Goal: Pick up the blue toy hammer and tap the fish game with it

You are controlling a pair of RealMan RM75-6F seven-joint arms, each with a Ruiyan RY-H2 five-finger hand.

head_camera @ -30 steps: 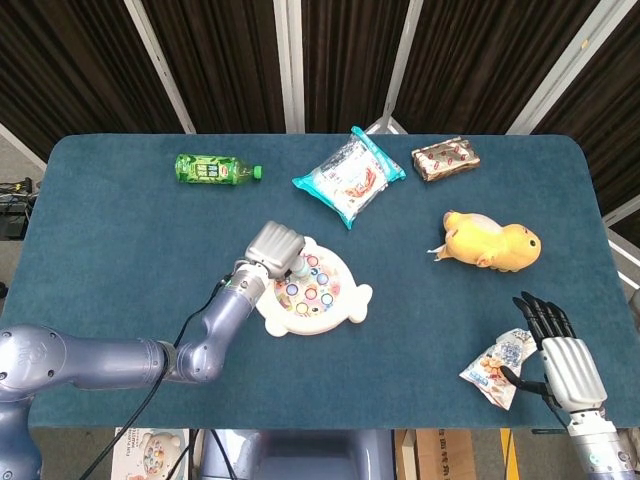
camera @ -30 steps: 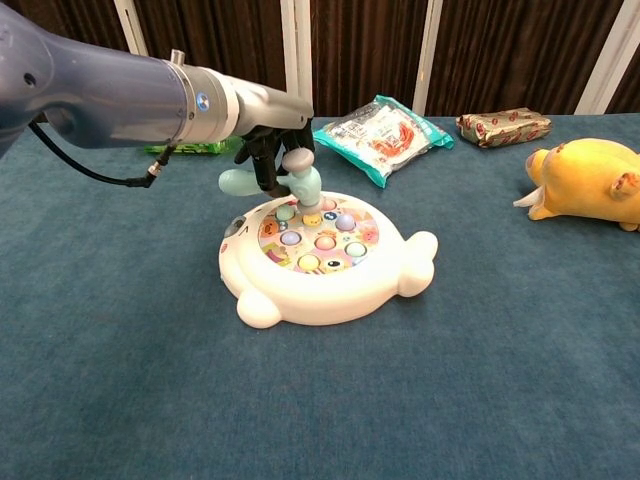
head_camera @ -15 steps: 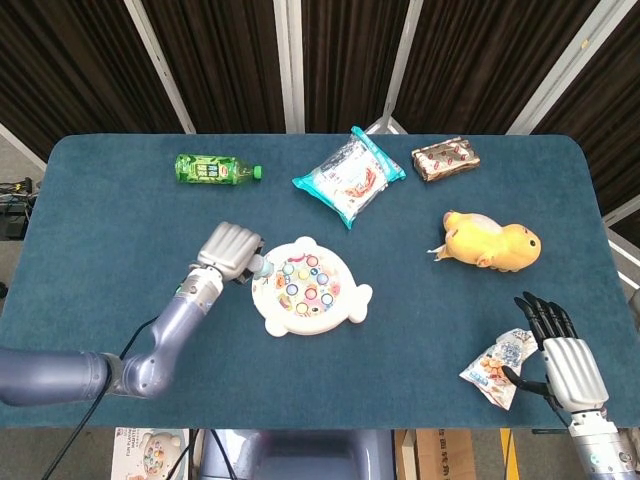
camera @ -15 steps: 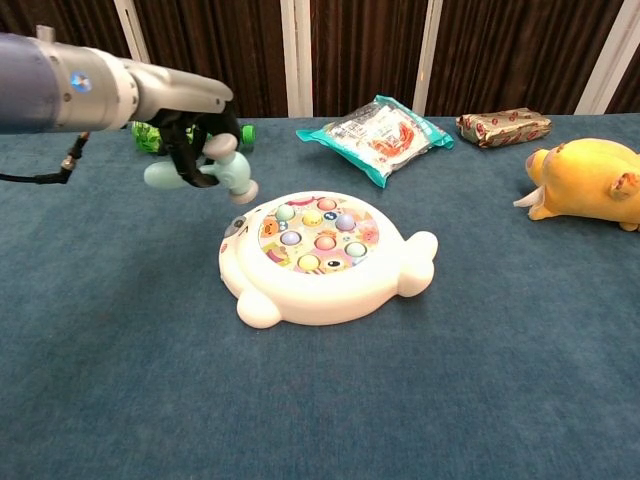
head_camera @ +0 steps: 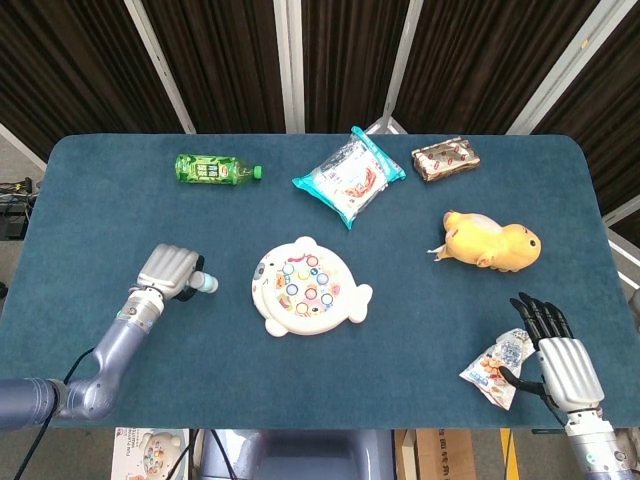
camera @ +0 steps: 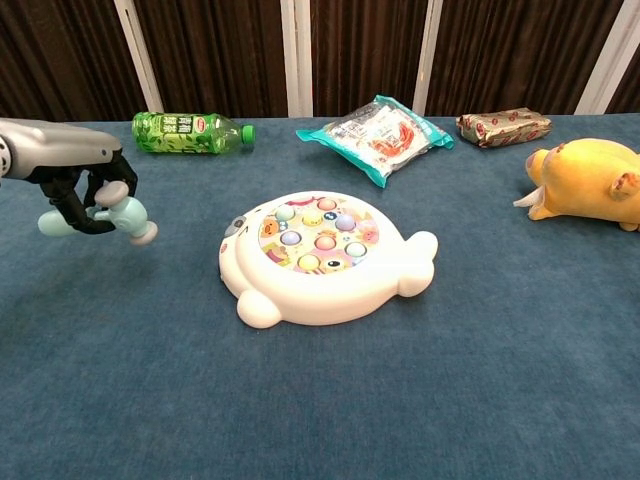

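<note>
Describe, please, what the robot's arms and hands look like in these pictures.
The left arm is smooth metallic silver-blue, with a black cable running along it. The left hand has a silver ribbed back and black fingers. The right hand matches it: pale ribbed back, black fingers, silver wrist.

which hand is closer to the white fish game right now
Left. The left hand, holding the blue toy hammer, sits just off the white plastic fish game's left side. The right hand is farther away at the table's front right corner, by a snack packet.
</note>
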